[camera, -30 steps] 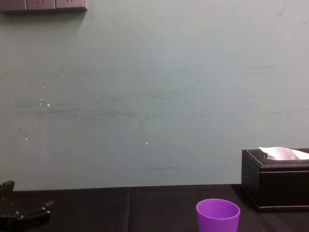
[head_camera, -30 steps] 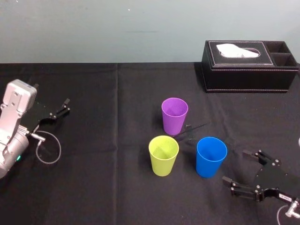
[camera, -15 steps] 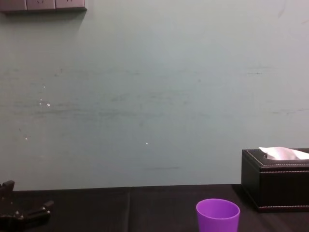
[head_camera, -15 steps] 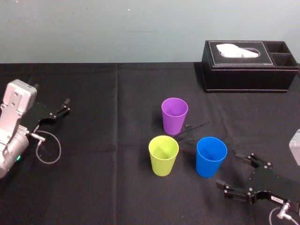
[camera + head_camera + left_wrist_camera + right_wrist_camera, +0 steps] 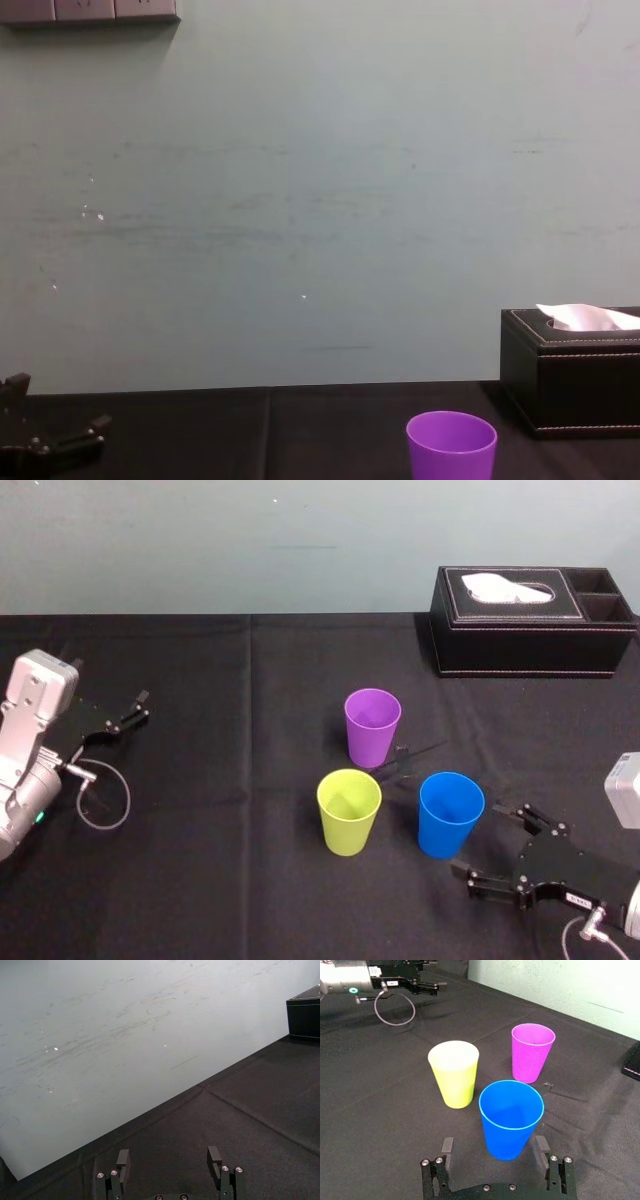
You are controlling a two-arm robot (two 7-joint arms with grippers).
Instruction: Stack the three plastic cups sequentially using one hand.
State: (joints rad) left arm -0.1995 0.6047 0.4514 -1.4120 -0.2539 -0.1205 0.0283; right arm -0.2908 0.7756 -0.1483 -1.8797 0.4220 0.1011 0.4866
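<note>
Standing before spread right gripper (image 5: 493, 1142) fingers (image 5: 447, 1146): blue cup (image 5: 512, 1135); left gripper (image 5: 145, 704) parked.

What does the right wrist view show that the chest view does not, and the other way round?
The right wrist view adds the blue cup, just ahead of the open right claw, and the yellow-green cup beside it. The chest view adds the white tissue sticking out of the black tissue box, and wall sockets up high. Both share the upright purple cup, the left claw and the black tablecloth.

Black tissue box (image 5: 535, 645) far right, black tablecloth (image 5: 200, 880), pale wall (image 5: 200, 540)
</note>
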